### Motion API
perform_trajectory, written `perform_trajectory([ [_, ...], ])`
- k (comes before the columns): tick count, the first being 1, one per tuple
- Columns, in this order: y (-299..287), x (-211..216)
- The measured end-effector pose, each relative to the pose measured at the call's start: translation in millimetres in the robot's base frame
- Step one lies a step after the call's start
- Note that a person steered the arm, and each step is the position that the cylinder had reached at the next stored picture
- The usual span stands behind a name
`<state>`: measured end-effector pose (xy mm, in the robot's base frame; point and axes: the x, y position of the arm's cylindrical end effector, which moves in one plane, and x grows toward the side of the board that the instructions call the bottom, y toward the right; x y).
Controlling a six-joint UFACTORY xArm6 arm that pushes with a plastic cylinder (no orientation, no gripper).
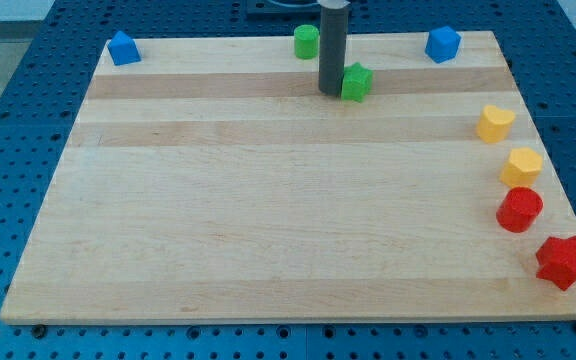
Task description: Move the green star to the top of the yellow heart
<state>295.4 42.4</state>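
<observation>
The green star (357,82) lies near the board's top, a little right of centre. My tip (331,92) stands right against the star's left side, with the dark rod rising out of the view's top. The yellow heart (494,123) sits near the board's right edge, well to the right of the star and slightly lower.
A green cylinder (306,41) stands just left of the rod at the top edge. A blue block (443,43) is at top right, another blue block (121,48) at top left. Below the heart: a yellow block (520,165), a red cylinder (519,209), a red star (564,262).
</observation>
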Motion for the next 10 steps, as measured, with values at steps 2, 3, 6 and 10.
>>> perform_trajectory([
  [2,3,-26],
  [3,24,-13],
  [6,1,-2],
  [10,49,37],
])
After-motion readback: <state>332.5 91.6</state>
